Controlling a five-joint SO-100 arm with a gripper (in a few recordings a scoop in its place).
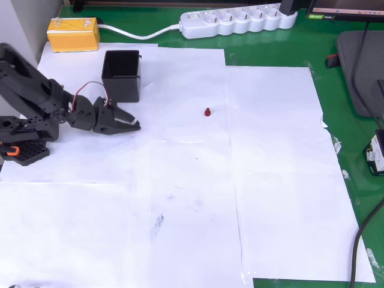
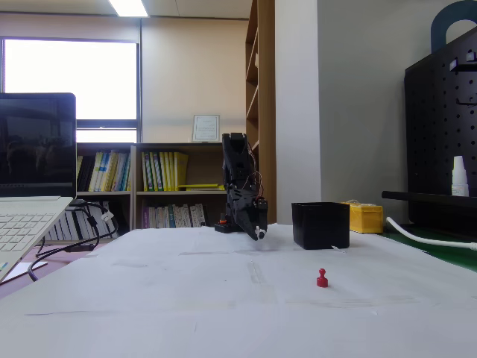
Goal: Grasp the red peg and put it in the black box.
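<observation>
The red peg [image 1: 207,112] [image 2: 322,278] stands upright on the white paper, alone near the middle of the sheets. The black box [image 1: 122,74] [image 2: 320,224] is open-topped and stands at the upper left in the overhead view. My black gripper [image 1: 134,125] [image 2: 260,235] sits just below the box in the overhead view, pointing right toward the peg, well short of it. Its jaws look closed together with nothing between them.
A yellow block [image 1: 73,33] [image 2: 366,217] lies behind the box. A white power strip [image 1: 238,21] and its cable run along the far edge. A laptop [image 2: 33,186] stands at the left of the fixed view. Green mat [image 1: 360,150] borders the paper.
</observation>
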